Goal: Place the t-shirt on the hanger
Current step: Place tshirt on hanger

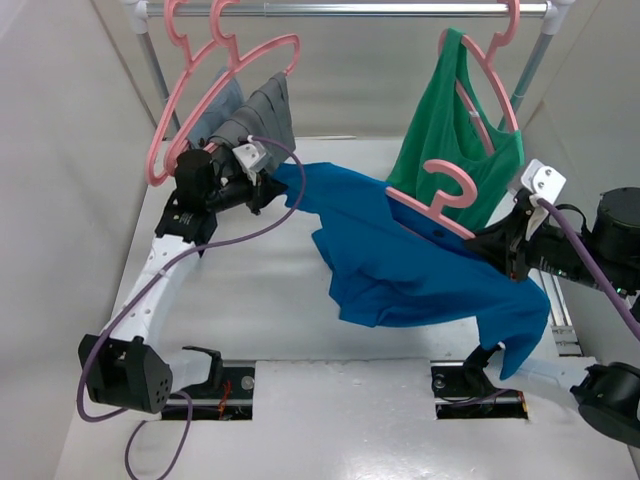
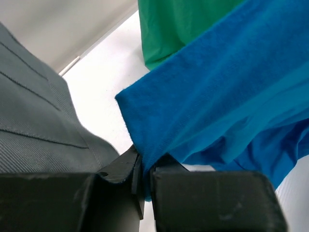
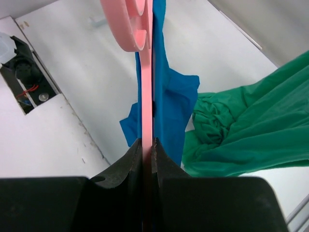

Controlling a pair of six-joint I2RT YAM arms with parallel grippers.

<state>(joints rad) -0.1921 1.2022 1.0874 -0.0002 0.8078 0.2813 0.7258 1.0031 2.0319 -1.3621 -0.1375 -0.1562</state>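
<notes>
T-shirt hangs stretched between your two sets of jaws, sagging above the tabletop. Your left jaws are pressed together on a corner of its blue edge, with the grey garments just beside them. Your right jaws pinch the pink hanger flat between them, with the blue cloth draped along it just beyond the tips and the green tank top hanging a little farther out.

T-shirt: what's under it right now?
The white table lies beneath the t-shirt. The hanger shows its hook and one shoulder; the cloth covers the rest, so how far it is in cannot be seen.
</notes>
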